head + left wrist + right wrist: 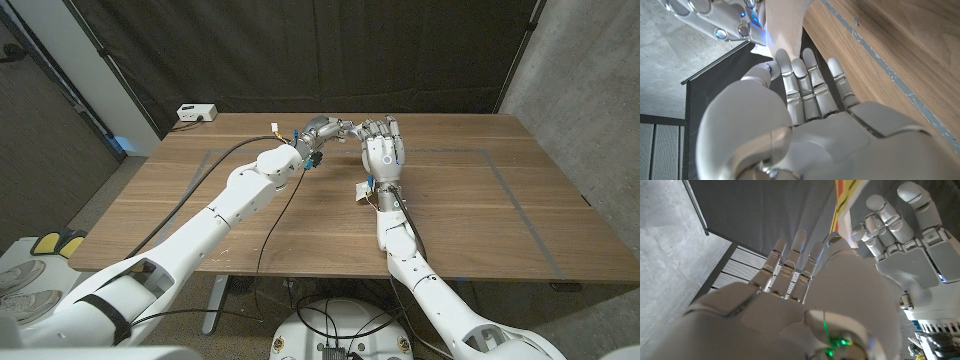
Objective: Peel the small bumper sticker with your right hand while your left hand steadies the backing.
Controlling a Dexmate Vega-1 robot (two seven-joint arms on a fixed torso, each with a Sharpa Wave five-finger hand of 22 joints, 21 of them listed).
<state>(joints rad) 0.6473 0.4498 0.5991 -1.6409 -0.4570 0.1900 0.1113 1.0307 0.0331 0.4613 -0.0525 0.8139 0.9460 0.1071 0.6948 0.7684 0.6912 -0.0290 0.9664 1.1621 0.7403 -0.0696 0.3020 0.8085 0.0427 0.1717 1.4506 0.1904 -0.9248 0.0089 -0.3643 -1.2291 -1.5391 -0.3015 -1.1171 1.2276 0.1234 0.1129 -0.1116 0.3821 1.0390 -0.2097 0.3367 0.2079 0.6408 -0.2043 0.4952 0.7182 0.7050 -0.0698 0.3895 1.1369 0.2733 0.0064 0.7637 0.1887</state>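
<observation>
Right hand (383, 156) upright, left hand (327, 130) reaching in; both pinch the sticker (847, 192).

A robotics lab: a wooden bench (480, 215) fronts a black curtain (300, 50), concrete wall (585, 60), and trailing cables (268, 235).

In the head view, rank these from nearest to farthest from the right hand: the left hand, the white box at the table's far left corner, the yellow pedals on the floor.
1. left hand, just beside the right hand
2. white box, far left corner
3. yellow pedals, floor at left
</observation>
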